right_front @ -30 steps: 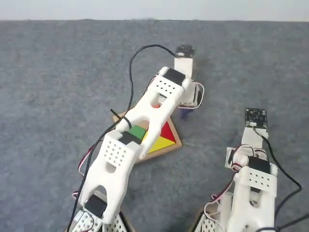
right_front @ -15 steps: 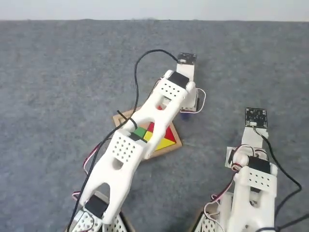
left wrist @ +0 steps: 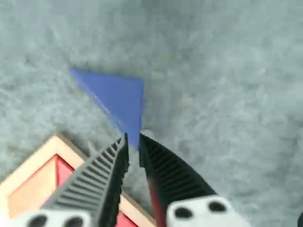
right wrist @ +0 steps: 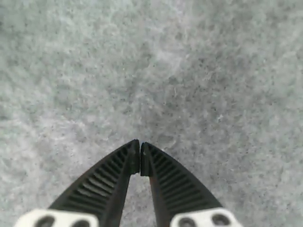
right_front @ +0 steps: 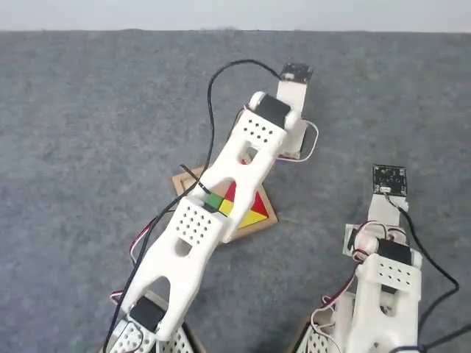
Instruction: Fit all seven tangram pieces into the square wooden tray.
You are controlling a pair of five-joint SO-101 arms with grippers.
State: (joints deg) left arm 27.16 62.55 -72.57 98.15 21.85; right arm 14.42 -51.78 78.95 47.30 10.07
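My left gripper is shut on one corner of the blue triangle, which stands out over the grey carpet just past the corner of the square wooden tray. In the high view the left arm stretches across the tray, whose green, yellow and red pieces show beside the arm. The rest of the tray is hidden under the arm. My right gripper is shut on nothing above bare carpet, and its arm sits at the front right.
Grey carpet covers the table all round the tray. A black cable loops up from the left arm. The table's far edge meets a pale wall.
The left wrist has risen slightly. The blue piece that showed beneath it in the high view is now hidden by the arm. The right arm has kept still.
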